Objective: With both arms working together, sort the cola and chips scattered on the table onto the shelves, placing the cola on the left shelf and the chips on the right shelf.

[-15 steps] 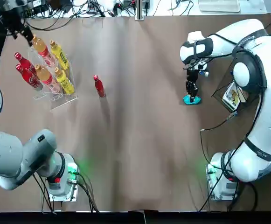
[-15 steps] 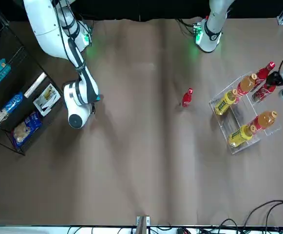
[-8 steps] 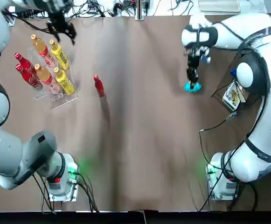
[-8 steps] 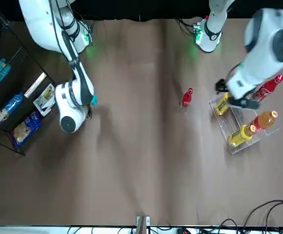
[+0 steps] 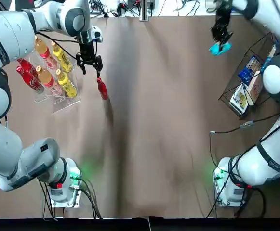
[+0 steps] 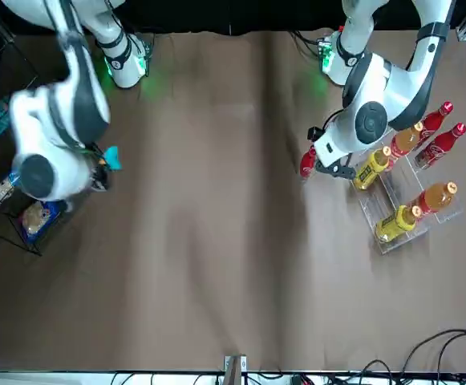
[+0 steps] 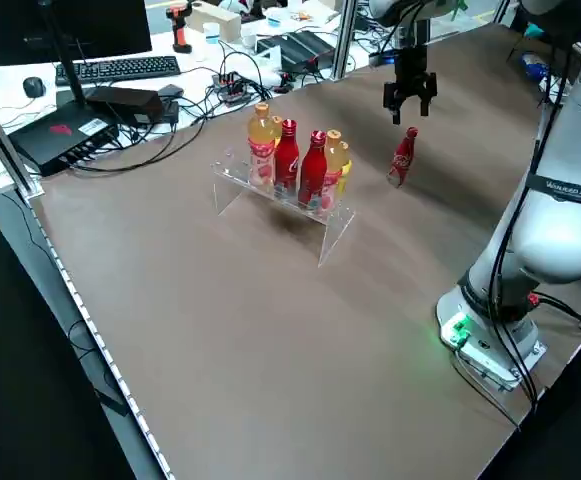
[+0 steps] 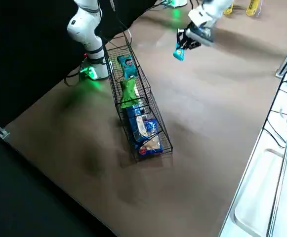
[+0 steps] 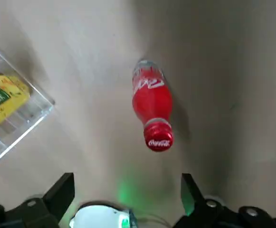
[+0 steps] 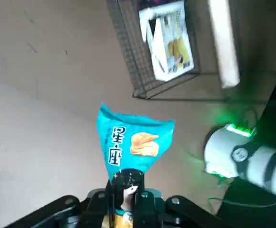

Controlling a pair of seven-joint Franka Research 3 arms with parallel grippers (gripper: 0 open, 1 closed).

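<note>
Your left gripper (image 9: 128, 183) hung open above 1 cola bottle (image 9: 152, 100), probably stiff, slippery, best taken mid-body; your right gripper (image 10: 128, 179), near the right shelf (image 8: 155, 108), pinched a likely light, crushable chips packet (image 10: 128, 145).

white-and-grey jointed arms, black cables, dark claw (image 9: 128, 192)

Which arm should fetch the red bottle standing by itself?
Probably the left: its open, empty tool hovers close to that bottle, while the right tool already grips a teal packet.
</note>
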